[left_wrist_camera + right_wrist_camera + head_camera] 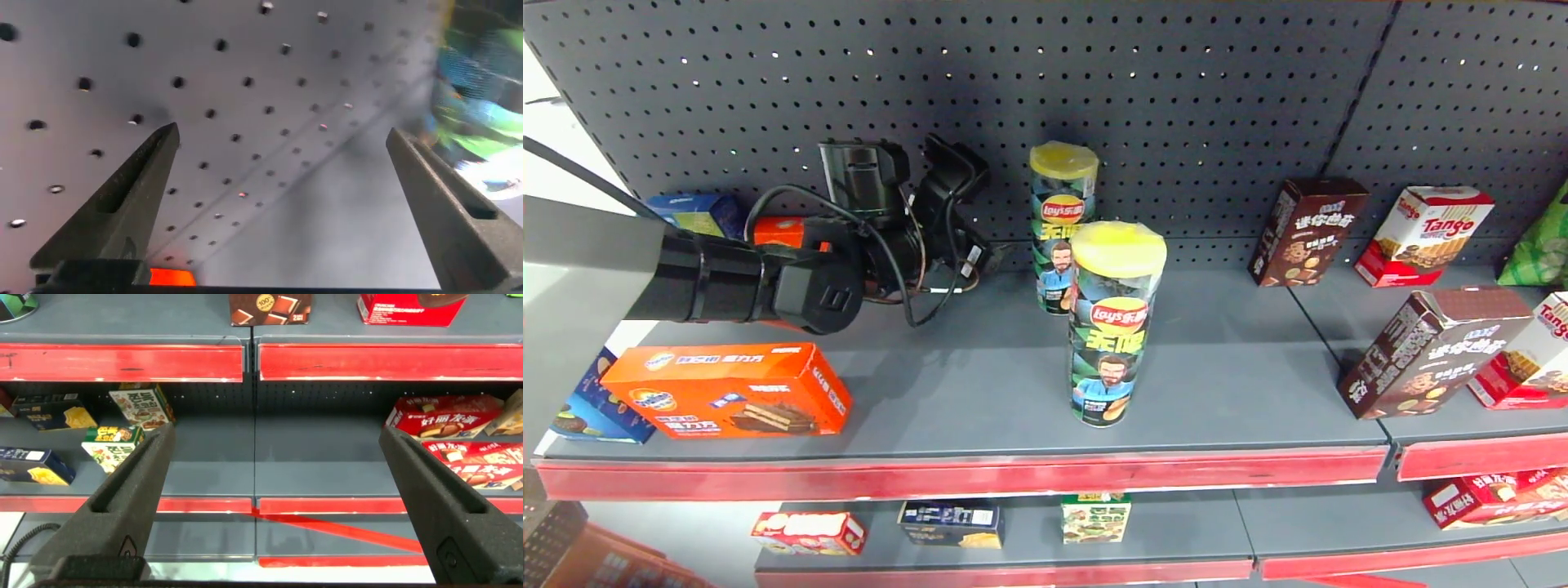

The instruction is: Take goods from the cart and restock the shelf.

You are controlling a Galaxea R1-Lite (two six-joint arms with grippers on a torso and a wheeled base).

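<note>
Chip can (1062, 220) stands just right of left tool (282, 131), spread wide and empty, by pegboard (1176, 98)

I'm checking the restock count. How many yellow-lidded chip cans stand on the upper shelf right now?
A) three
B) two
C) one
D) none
B: a front can and a back can just behind it both stand upright on the shelf.
</note>
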